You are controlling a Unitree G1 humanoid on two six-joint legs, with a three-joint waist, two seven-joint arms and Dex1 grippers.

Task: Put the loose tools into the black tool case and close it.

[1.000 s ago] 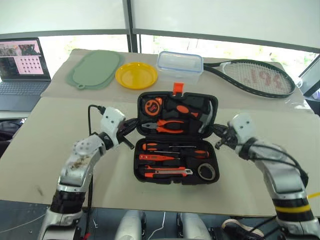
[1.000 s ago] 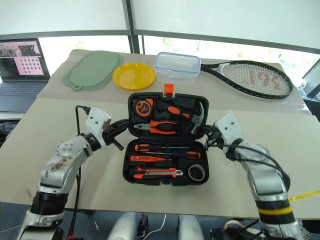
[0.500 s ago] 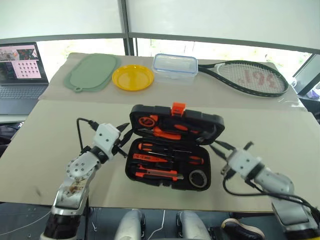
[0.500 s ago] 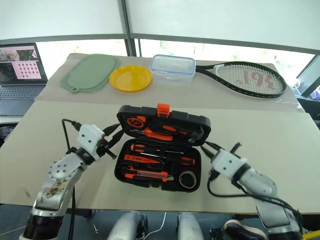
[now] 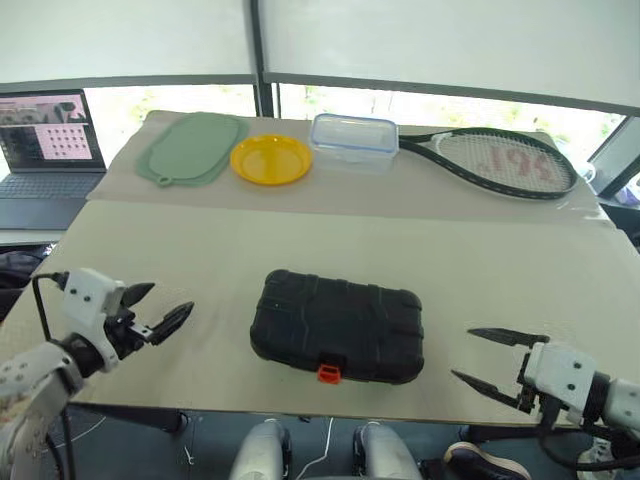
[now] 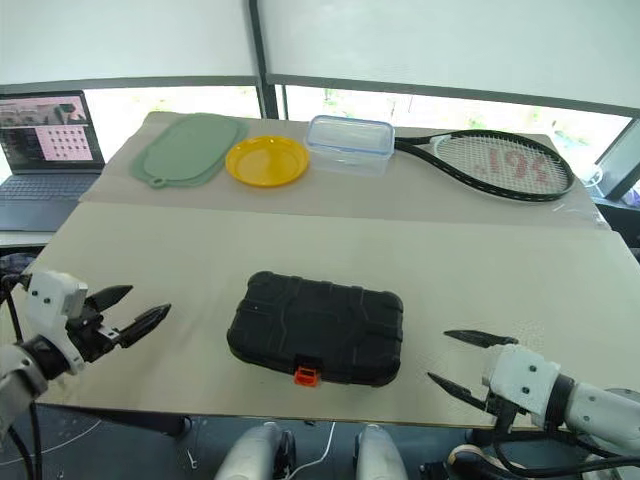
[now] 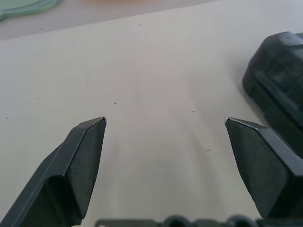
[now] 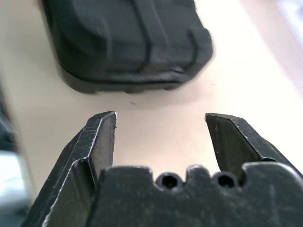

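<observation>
Lying shut between both wide-open, empty grippers, left gripper and right gripper, the black tool case is being judged rigid, weighty, best taken by its short ends.

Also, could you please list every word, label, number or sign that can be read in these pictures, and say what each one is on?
Red marking on the strings of the tennis racket: it looks like digits, perhaps "561", but it faces away and is not surely legible.
Laptop screen: a grid of small icons and pictures, too small to read.
Black tool case, shut, with its orange latch: no text visible.
</observation>
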